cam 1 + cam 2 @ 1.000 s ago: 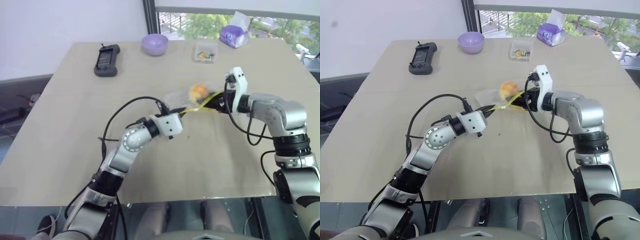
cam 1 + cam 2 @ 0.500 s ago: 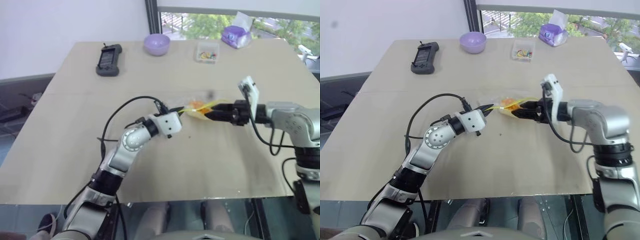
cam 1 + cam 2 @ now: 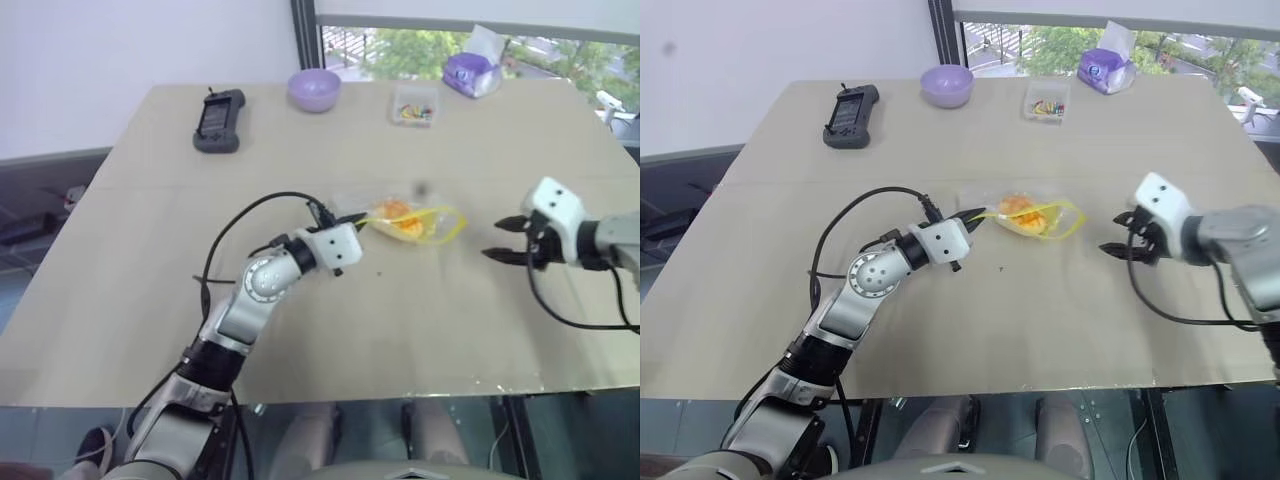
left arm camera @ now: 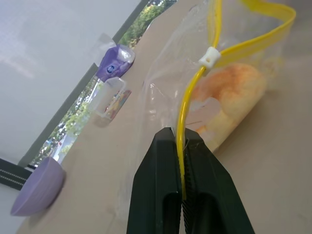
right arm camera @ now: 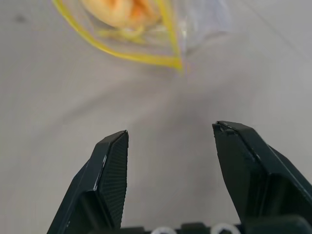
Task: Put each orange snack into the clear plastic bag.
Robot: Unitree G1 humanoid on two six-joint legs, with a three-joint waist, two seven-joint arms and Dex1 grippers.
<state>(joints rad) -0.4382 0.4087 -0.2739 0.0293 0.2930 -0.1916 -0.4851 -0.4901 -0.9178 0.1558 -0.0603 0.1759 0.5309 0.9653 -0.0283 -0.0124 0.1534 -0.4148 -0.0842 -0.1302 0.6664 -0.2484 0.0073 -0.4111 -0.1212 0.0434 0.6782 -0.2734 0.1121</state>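
- right gripper off the bag since earlier, now well apart, fingers spread, empty.
- left gripper pinched on bag's seal.
- snack inside bag.

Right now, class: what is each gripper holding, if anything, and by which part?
The left gripper is shut on the clear plastic bag, pinching its yellow seal strip. The right gripper is open and holds nothing.

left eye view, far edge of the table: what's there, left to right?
Black handheld device → purple bowl → small clear box of colourful bits → purple tissue pack.
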